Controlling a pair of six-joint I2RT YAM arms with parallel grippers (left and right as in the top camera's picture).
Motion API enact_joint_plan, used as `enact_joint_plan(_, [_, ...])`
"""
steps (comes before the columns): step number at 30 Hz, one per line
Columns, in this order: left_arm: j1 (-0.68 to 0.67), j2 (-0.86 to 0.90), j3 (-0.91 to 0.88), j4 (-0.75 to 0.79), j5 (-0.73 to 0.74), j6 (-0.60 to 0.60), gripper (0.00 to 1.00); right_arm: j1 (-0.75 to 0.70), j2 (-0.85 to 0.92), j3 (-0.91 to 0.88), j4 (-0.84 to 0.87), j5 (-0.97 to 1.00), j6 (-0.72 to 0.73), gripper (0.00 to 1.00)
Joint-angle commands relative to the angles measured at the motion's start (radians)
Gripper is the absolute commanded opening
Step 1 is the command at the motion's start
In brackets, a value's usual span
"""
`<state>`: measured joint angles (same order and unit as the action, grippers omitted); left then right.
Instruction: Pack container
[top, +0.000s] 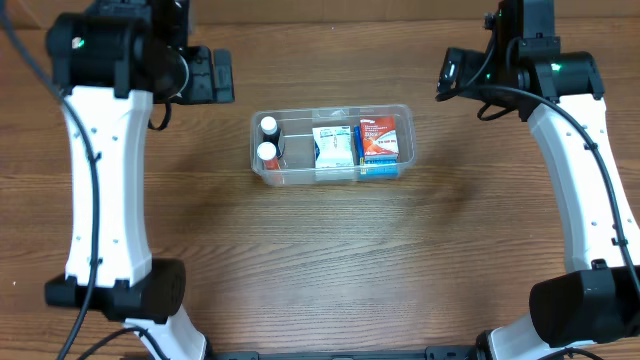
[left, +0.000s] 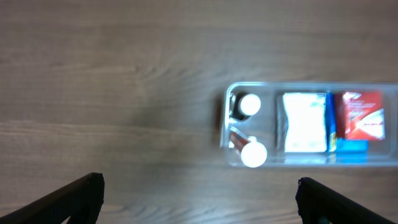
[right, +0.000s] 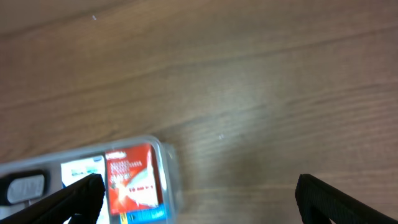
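The clear plastic container (top: 405, 112) stands at the middle back of the wooden table. Inside are two small white-capped bottles (top: 268, 126) at its left end, a white-and-blue packet (top: 331, 147) in the middle and a red-and-blue packet (top: 378, 142) at its right end. It also shows in the left wrist view (left: 227, 99) and in the right wrist view (right: 168, 163). My left gripper (left: 199, 202) is open and empty, raised to the left of the container. My right gripper (right: 199, 199) is open and empty, raised to the right of it.
Both white arms rise from bases at the table's front corners (top: 150, 290) (top: 585, 300). Bare wooden tabletop (top: 330, 260) lies in front of the container.
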<state>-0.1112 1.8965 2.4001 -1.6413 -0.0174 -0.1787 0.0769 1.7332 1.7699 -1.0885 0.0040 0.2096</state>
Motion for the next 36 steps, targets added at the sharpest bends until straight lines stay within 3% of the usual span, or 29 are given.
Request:
enact_joint_plan(1, [0.000,0.011,0.004,-0.038,0.018,0.038,1.00,-0.006,-0.057,-0.002,-0.037,0.021,0.025,1.00])
enact_joint_plan(10, [-0.054,-0.169,0.004,-0.034,0.007,0.073,1.00,-0.004,-0.346,-0.190,0.005,0.031,0.052,1.00])
enact_joint_plan(15, [-0.124,-0.305,0.003,-0.028,-0.014,0.114,1.00,0.018,-0.629,-0.480,0.138,0.032,0.044,1.00])
enact_joint_plan(22, [-0.227,-0.516,-0.074,-0.032,-0.224,-0.019,1.00,0.029,-1.011,-0.861,0.227,0.047,0.046,1.00])
enact_joint_plan(28, [-0.228,-0.715,-0.375,0.037,-0.238,-0.032,1.00,0.029,-1.096,-0.903,0.153,0.045,0.053,1.00])
enact_joint_plan(36, [-0.228,-1.088,-1.022,0.380,-0.269,-0.033,1.00,0.029,-1.096,-0.903,0.156,0.046,0.056,1.00])
